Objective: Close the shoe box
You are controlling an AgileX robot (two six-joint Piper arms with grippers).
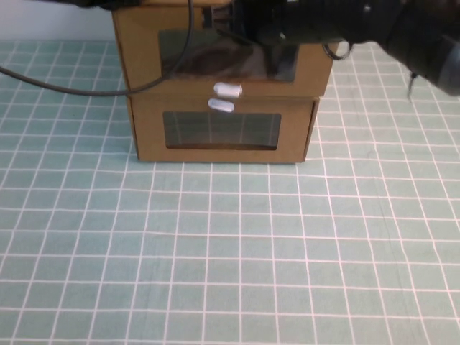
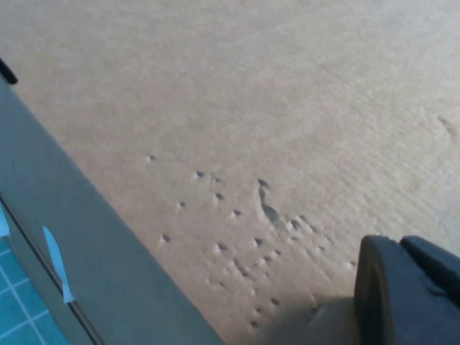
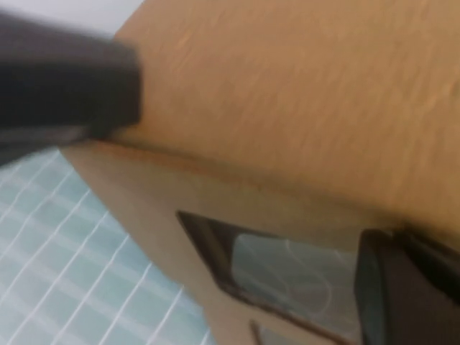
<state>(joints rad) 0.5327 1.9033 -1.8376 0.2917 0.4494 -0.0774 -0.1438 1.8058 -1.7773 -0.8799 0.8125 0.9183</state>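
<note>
Cardboard shoe box (image 1: 223, 50) half hidden by right claw (image 1: 277, 54), left claw (image 2: 406, 291) cropped

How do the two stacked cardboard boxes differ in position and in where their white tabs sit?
The shoe box is the upper one; the lower box rests on the table. The shoe box's white tab sits below its window, the lower box's tab above its window. The right end effector is at the shoe box's front; the lower box is untouched. The left end effector is over the cardboard top. Both are brown cardboard with clear front windows.
</note>
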